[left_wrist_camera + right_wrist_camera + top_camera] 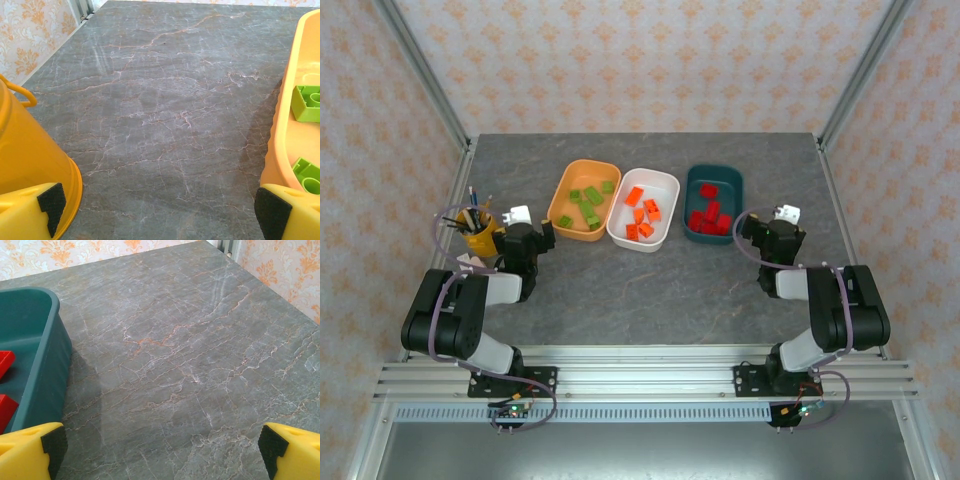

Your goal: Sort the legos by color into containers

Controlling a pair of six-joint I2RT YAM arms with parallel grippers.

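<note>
- Grey veined counter [650, 300], closed in by patterned panels [650, 60] on three sides.
- Left arm [450, 315] and right arm [845, 310], folded at the near edge, wrists pointing toward the far side.
- Three tubs in a row across the far half: orange tub [578, 231] at left, white tub [663, 190] close against it in the middle, teal tub [714, 168] at right (a narrow gap away from the white one).
- Yellow pencil cup [478, 240] near the left edge, pens [472, 200] standing in it.
- Left gripper [162, 207] over bare counter, fingers spread wide with nothing between them, cup just to its left and orange tub just to its right.
- Right gripper [163, 446] likewise spread wide and empty, just right of the teal tub.
- Green legos [588, 205] inside the orange tub; orange legos [642, 215] inside the white tub; red legos [710, 217] inside the teal tub.
</note>
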